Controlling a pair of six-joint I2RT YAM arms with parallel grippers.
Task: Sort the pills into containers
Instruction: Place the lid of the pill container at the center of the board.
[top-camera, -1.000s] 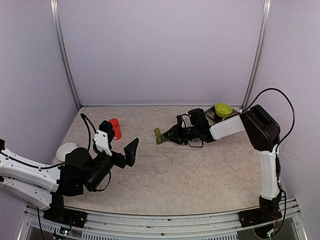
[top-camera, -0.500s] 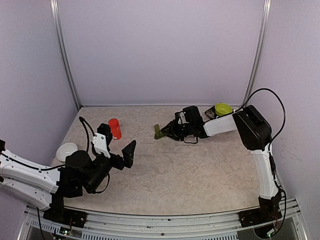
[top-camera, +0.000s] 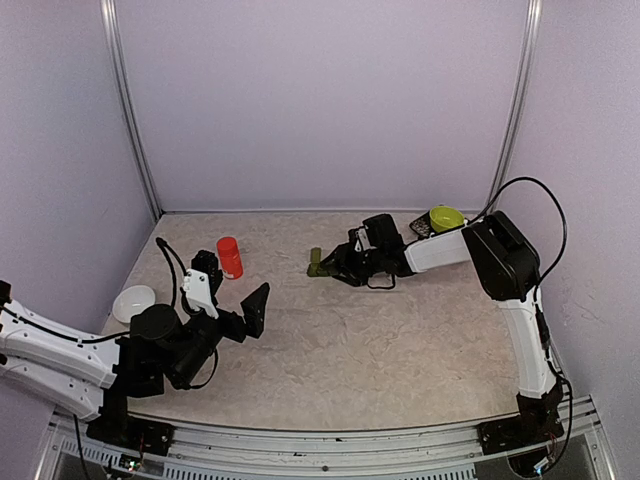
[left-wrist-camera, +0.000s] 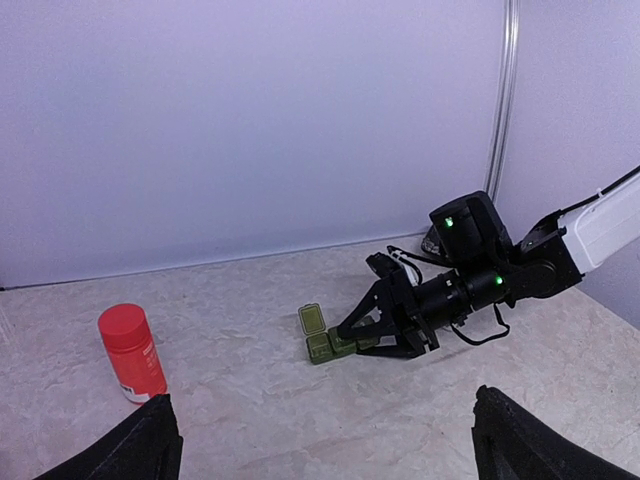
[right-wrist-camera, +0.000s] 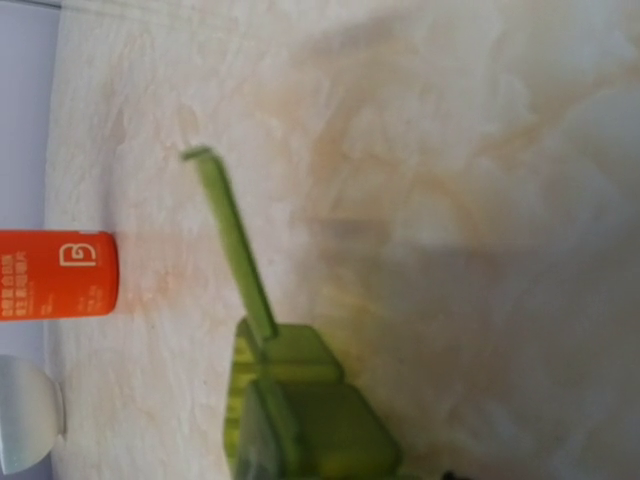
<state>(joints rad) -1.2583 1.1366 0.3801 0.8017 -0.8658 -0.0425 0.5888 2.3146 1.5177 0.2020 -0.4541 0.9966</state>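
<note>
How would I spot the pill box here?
Look at the pale marbled table, near its middle toward the back wall. There, at the tip of the right arm's pincer, lies the pill box: a small green strip of square compartments, one lid flipped up, unlike the red bottle to its left.

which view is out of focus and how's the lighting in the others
right wrist: the containers sit too close, smeared and soft; left wrist: crisp, even light, red bottle sharp; top external: flat light, no glare.
</note>
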